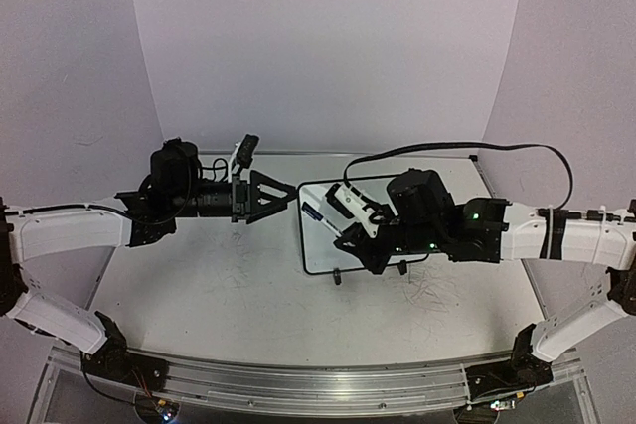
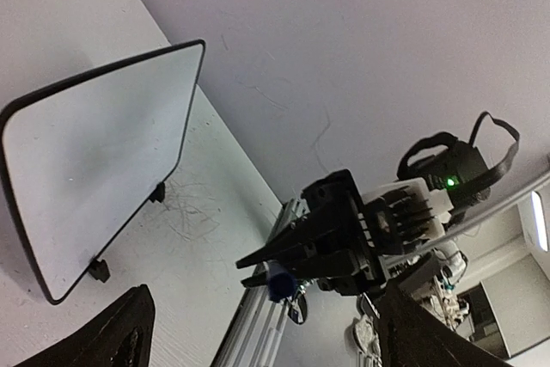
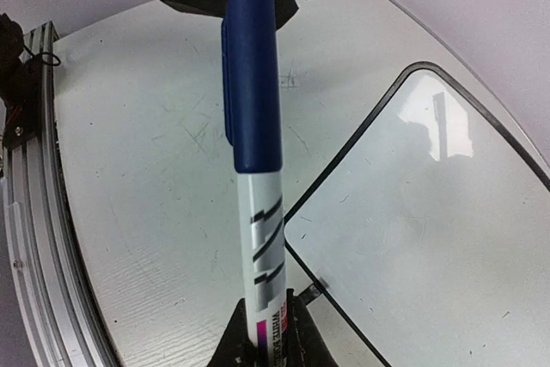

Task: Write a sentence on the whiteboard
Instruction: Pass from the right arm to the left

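Observation:
The whiteboard [image 1: 316, 250] stands on two small black feet right of the table's middle; its face [image 2: 94, 152] [image 3: 430, 238] is blank white. The sentence is out of view. My right gripper [image 1: 344, 236] [image 3: 263, 345] hovers over the board's left part, shut on a white marker [image 3: 262, 238] whose blue cap [image 1: 311, 212] [image 2: 279, 284] is on. That cap points left at my left gripper [image 1: 288, 198] [image 2: 264, 320], which stands open a short way off with nothing between its fingers.
Faint grey scuff scribbles [image 1: 437, 295] mark the white tabletop near the board's right foot. A black cable [image 1: 467, 149] loops over the right arm. A metal rail [image 1: 298, 384] runs along the near edge, and walls close in the back and sides.

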